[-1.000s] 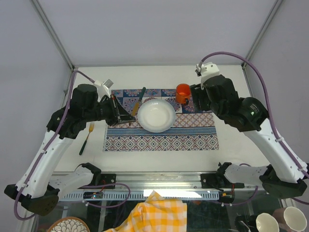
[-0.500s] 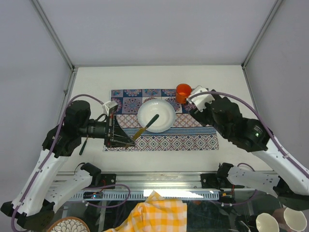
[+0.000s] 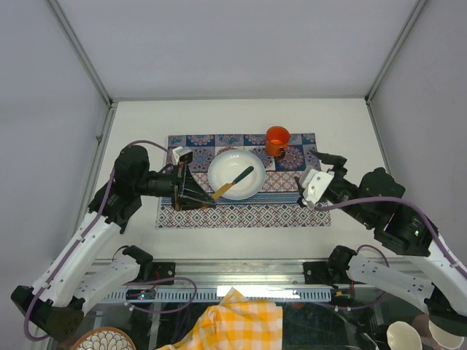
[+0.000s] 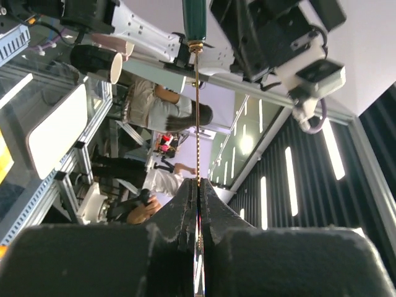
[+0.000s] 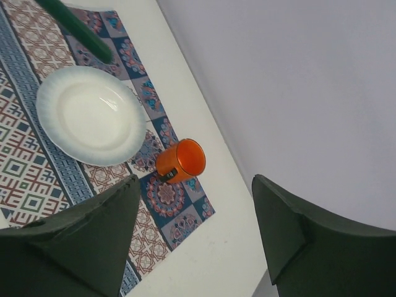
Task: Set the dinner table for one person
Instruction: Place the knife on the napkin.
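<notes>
My left gripper is shut on the gold end of a green-handled utensil. It holds the utensil tilted over the white plate, with the handle pointing toward the orange cup. In the left wrist view the jaws pinch the thin gold blade edge-on. Plate and cup sit on the patterned placemat on the white dinner table. My right gripper hovers open and empty at the placemat's right edge. Its wrist view shows the cup, the plate and the green handle.
Aluminium frame rails border the table at the back corners. A yellow checked cloth, a patterned bowl and white cups lie below the near edge. My left arm covers the table left of the placemat.
My left gripper swung the green-handled utensil from above the placemat's back left to over the plate. My right arm pulled back from the cup toward the near right.
</notes>
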`<state>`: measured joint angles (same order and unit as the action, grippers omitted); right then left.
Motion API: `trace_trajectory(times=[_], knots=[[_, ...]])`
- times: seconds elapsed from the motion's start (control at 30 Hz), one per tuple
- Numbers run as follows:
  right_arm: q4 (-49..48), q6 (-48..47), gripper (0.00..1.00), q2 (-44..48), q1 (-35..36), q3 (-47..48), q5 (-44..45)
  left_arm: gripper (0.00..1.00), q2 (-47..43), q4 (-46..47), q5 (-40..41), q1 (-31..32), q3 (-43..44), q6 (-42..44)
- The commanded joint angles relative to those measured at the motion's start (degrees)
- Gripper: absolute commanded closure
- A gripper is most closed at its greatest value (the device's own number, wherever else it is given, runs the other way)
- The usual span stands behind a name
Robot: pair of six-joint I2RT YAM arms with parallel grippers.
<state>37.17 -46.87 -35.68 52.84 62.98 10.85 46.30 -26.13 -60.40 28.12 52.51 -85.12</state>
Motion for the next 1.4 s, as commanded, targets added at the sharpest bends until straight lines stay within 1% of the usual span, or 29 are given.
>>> trace_trajectory(times=[0.0,0.1,0.17,0.3,0.47,0.5,0.57,0.73,0.87,1.37], knots=[[-3.2,-0.8,0.25,0.2,1.5,-0.4,-9.0,1.00,2.1,14.5,-1.6,0.0,-0.9,-7.3],[-3.7,-0.8,0.25,-0.7,3.8,-1.4,-8.7,1.00,2.0,21.6,-1.4,0.0,-2.3,-12.7],[-3.9,-0.8,0.26,-1.5,5.4,-1.6,-8.5,1.00,2.0,22.7,-1.4,0.0,-1.8,-14.2],[-5.3,-0.3,0.27,-3.5,8.2,-1.8,-8.3,1.00,1.5,23.0,-0.6,0.0,-1.9,-15.4],[-9.2,-3.3,0.28,-6.1,12.2,-2.9,-3.2,1.00,0.6,23.1,-0.7,0.3,-2.9,-16.4],[-10.2,-3.8,0.29,-7.0,12.8,-3.0,-2.4,1.00,0.5,23.1,-0.7,0.4,-2.9,-16.7],[-12.5,-4.2,0.35,-8.4,13.9,-2.9,-0.1,1.00,0.2,23.0,-0.8,0.4,-3.1,-16.9],[-15.9,-6.3,0.40,-10.5,15.3,-2.2,3.0,1.00,-1.1,22.0,-0.6,0.4,-3.9,-17.5],[-17.9,-7.4,0.41,-11.8,15.8,-1.9,3.5,1.00,-2.0,21.2,-0.4,0.4,-4.5,-17.7],[-24.3,-10.4,0.42,-18.4,18.6,0.0,3.7,1.00,-2.6,20.1,-0.4,0.4,-5.2,-17.2]])
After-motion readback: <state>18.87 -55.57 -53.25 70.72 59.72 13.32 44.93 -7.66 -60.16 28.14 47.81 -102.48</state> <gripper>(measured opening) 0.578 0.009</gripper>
